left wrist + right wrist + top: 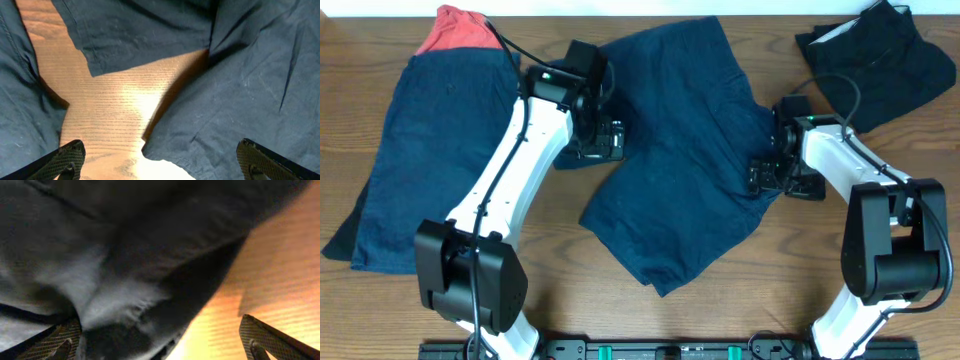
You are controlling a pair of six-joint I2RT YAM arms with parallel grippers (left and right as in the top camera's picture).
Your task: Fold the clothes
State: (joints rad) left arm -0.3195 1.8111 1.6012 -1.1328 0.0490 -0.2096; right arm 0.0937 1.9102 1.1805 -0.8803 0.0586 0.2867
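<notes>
The middle shorts (670, 150) lay rumpled at the centre of the table (790, 280). The left gripper (160, 162) and right gripper (160, 340) stood at their opposite edges, both with fingers apart. Each would probably need to pinch its edge fully before both lifted together.

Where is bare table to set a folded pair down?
Bare wooden table shows in front, between the middle navy cotton shorts and the right arm, and between them and the left arm. Crowded: the left side under red-lined navy shorts, the far-right corner under a black garment.
</notes>
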